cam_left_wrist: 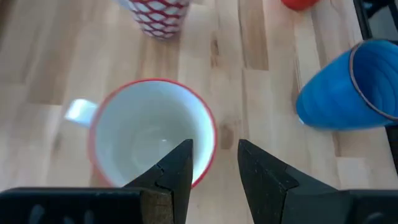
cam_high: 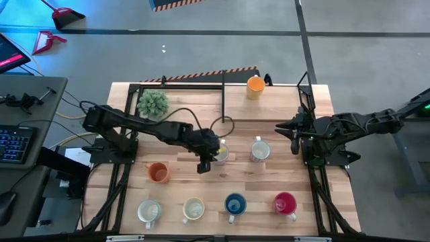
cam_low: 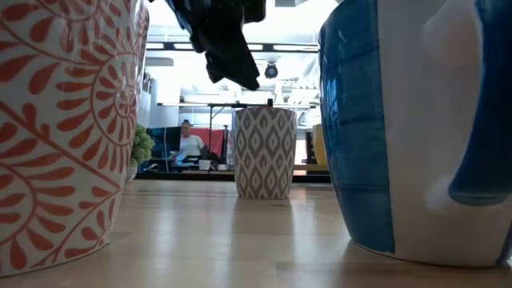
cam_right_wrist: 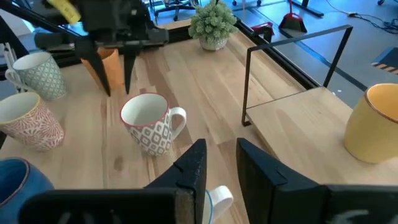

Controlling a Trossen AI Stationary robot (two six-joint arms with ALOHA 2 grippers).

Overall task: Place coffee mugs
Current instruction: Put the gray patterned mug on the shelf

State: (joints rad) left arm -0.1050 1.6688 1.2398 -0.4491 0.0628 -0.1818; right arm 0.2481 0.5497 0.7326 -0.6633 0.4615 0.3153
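Your left tool (cam_high: 203, 165) hovers empty, fingers narrowly apart, over the red-rimmed white ceramic mug (cam_left_wrist: 151, 140) mid-table (cam_high: 282, 178). Right tool (cam_high: 293, 140) waits beside the red-patterned white mug (cam_high: 259, 150), fingers narrowly apart, holding nothing.

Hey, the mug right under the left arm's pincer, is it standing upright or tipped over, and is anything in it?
Upright and empty. The left wrist view looks straight down into the red-rimmed mug: round rim, bare white inside. The left pincer is open above its rim.
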